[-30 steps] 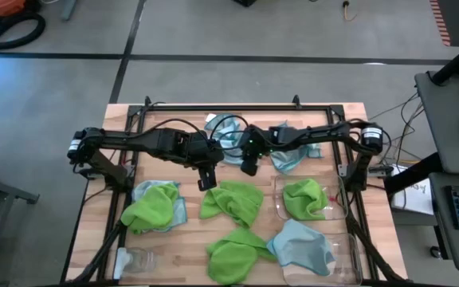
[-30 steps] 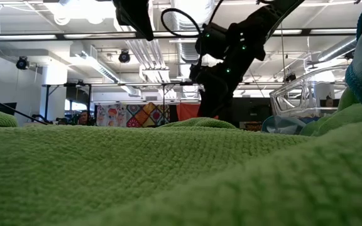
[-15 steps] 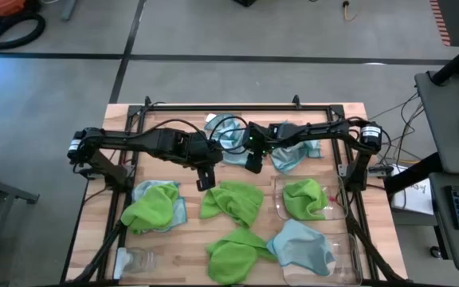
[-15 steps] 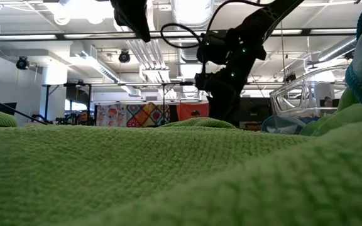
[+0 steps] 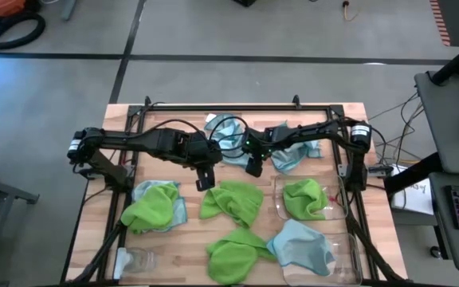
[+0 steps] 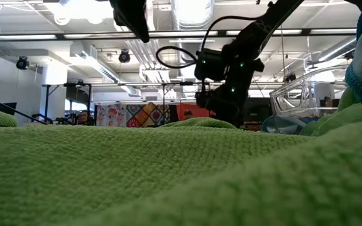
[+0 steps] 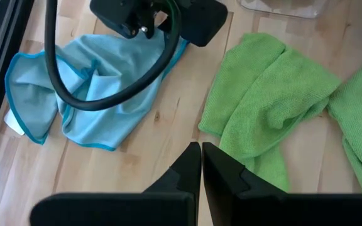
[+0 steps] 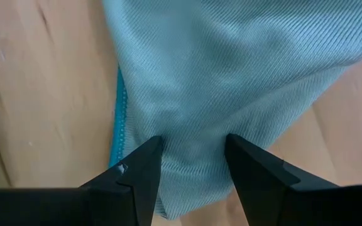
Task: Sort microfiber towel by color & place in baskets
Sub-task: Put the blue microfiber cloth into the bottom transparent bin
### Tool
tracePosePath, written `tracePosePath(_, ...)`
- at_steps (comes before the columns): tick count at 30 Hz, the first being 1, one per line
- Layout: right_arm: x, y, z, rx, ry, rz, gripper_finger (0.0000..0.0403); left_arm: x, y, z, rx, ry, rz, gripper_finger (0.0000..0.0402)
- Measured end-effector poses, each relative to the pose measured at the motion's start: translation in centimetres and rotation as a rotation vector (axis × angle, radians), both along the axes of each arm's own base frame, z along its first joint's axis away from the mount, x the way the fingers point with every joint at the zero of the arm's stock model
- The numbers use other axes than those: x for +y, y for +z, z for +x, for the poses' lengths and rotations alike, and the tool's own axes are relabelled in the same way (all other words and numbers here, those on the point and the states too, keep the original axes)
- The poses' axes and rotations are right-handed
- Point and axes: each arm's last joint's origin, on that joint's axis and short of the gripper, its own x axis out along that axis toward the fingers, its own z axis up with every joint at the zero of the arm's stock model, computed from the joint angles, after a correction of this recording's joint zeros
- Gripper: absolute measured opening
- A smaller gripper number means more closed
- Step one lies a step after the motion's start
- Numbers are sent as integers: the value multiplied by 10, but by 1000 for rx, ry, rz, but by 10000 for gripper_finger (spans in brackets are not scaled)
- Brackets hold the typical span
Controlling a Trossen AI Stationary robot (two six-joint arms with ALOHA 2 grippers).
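Note:
A pale blue towel point(image 5: 225, 137) lies rumpled on the wood at the far middle. My right gripper point(image 8: 193, 150) is open and tipped down over that towel's near right part point(image 8: 231, 69), with a ridge of the cloth between its fingers. My left gripper point(image 7: 201, 156) hangs shut above bare wood, between this blue towel point(image 7: 87, 100) and a lime green towel point(image 7: 269, 107). Two more green towels point(image 5: 154, 206) point(image 5: 233, 251) lie near the front. One clear basket point(image 5: 339, 209) holds a green towel point(image 5: 304, 197). A blue towel point(image 5: 301, 243) lies at the other basket point(image 5: 349, 257). My right gripper comes at the blue towel from above, slanting down. Its fingertips point(image 8: 144, 154) stand at the cloth just inside the towel's hemmed edge point(image 8: 120, 119). I cannot tell whether they touch it. The towel lies rumpled on the table.
Another blue towel point(image 5: 293, 153) lies under my right arm at the far right. A small clear jar point(image 5: 138, 259) stands at the near left corner. A black frame point(image 5: 229, 108) runs along the table's far edge and sides. A green towel point(image 6: 168, 176) fills the front of the low view.
My right gripper has gone down toward the blue towel at the far middle and tipped more steeply downward. The towels have stayed where they lay.

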Motion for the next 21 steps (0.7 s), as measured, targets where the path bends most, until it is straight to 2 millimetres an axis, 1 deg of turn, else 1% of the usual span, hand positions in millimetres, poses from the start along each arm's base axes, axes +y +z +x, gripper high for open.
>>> tracePosePath(4,0,-4,1,11,0,6,169,0,0,0,1,0,0,0)
tracePosePath(8,0,-1,0,2,-7,8,149,0,0,0,2,0,0,0)
tracePosePath(12,1,1,0,-6,-12,17,108,0,0,0,2,0,0,0)
tracePosePath(18,1,2,0,-10,-7,20,23,0,0,0,3,0,0,0)
tracePosePath(21,1,5,-1,-17,-4,16,14,0,-1,-1,12,0,0,0)
